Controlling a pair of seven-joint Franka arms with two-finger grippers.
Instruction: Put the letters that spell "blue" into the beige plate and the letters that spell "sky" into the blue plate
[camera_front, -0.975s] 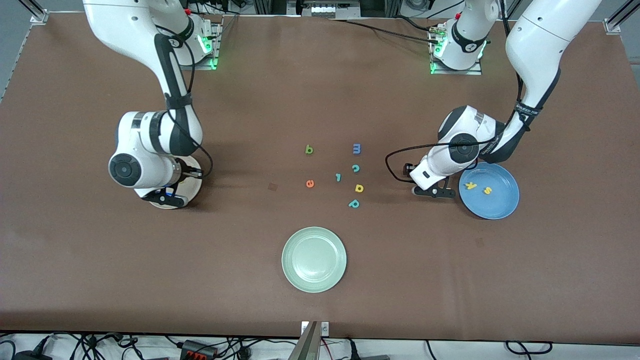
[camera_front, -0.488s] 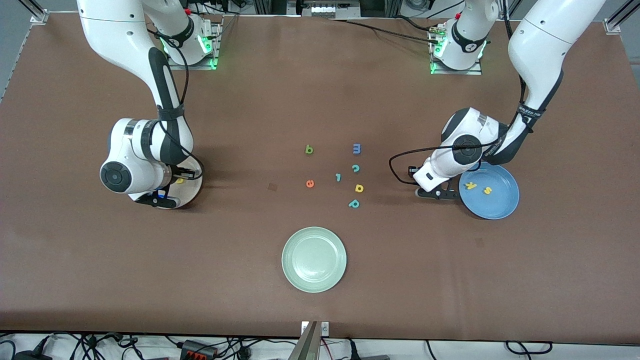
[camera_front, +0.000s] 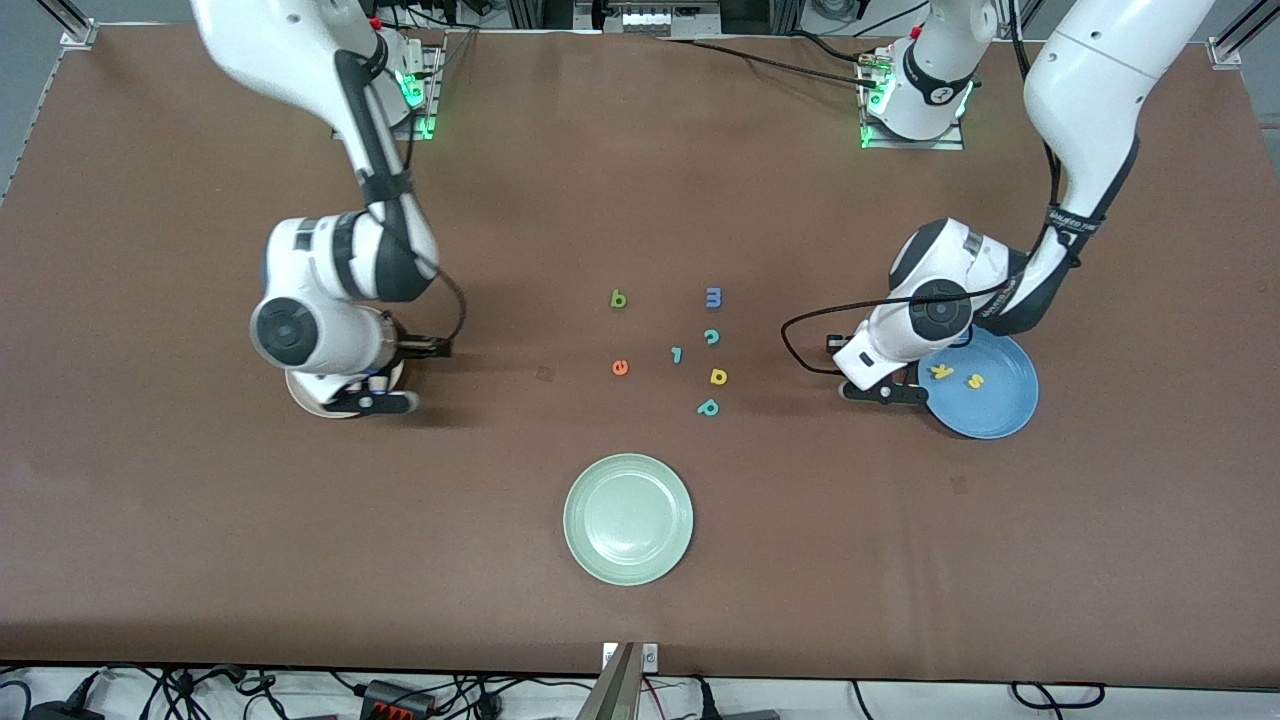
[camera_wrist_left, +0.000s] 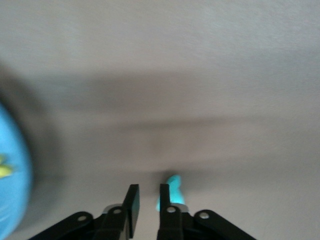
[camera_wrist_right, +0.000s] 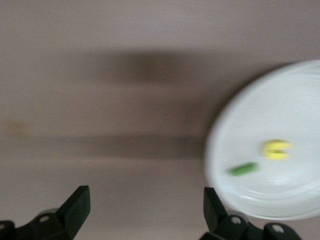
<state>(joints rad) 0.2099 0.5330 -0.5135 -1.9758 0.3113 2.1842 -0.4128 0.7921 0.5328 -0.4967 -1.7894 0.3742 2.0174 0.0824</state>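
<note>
My left gripper is down at the table beside the blue plate, on its side toward the right arm's end. It is part open at the teal "y", which sticks out past one fingertip of the left gripper. Yellow "k" and "s" lie in the blue plate. My right gripper hangs open and empty beside the beige plate, its jaws wide. That plate holds the yellow "u" and dark green "l". Green "b" and orange "e" lie mid-table.
Near the "b" and "e" lie a blue "m", a teal "c", a teal hooked piece, a yellow "a" and a teal "p". A pale green plate sits nearer the front camera.
The right gripper opened over the beige plate, left the yellow "u" there, and swung toward the table's middle. The left gripper partly closed and shifted slightly toward the blue plate.
</note>
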